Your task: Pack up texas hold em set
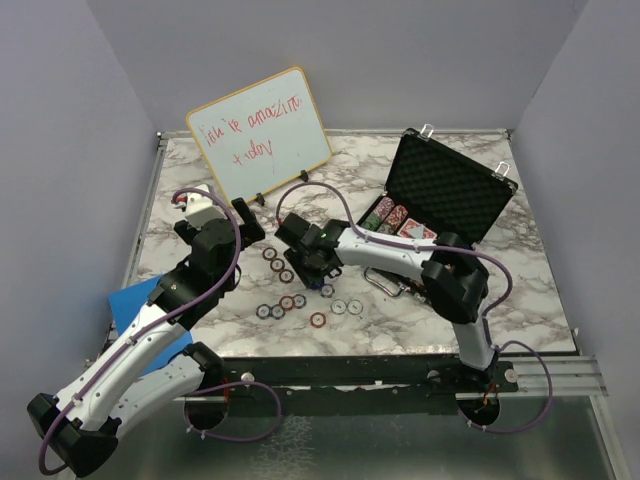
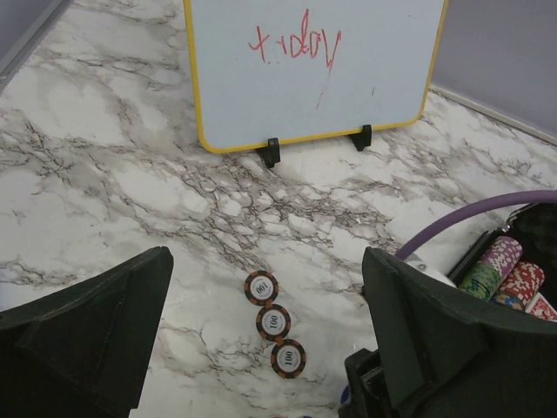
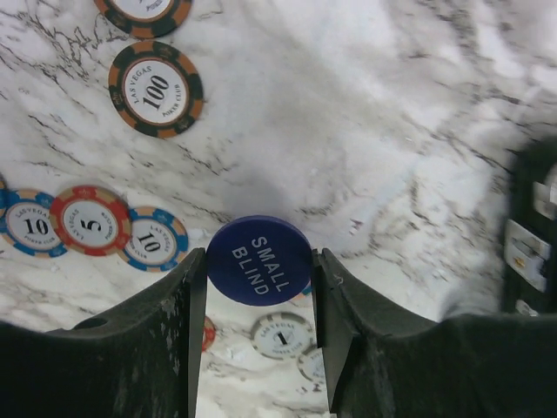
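While pinching blue SMALL BLIND disc [image 3: 259,259] edge-to-edge in right gripper [image 3: 259,266], hanging over loose chips [image 3: 156,89] (100s, 10s, a 5) on marble table [image 3: 392,131]. Holding left gripper [image 2: 265,287] spread wide, gripping nothing. Farther right: open briefcase [image 1: 450,190], chip stacks [image 1: 385,212] inside.

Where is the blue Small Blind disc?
The Small Blind disc sits mid right wrist view, gripped by the right hand, beside the blue 10 chip.
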`<state>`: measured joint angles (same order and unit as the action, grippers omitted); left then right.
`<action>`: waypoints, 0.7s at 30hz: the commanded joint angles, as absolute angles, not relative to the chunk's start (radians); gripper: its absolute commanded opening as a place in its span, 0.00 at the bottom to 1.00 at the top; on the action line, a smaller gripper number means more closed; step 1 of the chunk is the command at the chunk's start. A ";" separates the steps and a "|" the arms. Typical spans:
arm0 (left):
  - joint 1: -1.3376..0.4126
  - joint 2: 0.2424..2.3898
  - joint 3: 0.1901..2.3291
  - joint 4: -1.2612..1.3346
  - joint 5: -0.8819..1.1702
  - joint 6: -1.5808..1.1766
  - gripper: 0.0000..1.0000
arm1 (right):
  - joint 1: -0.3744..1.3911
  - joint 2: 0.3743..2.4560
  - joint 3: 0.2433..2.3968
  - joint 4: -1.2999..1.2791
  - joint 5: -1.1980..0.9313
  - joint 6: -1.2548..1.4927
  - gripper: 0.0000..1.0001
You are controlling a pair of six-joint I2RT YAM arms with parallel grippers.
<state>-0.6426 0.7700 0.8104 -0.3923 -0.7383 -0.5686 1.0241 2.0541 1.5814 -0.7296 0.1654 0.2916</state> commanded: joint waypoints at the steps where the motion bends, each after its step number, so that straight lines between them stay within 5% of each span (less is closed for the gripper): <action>1: -0.639 0.763 0.804 -0.396 -0.756 -0.575 0.99 | 0.982 1.914 1.554 -0.745 0.244 0.324 0.41; 21: -0.639 0.789 0.806 -0.386 -0.735 -0.575 0.99 | 0.479 1.592 1.249 -0.721 0.374 0.374 0.41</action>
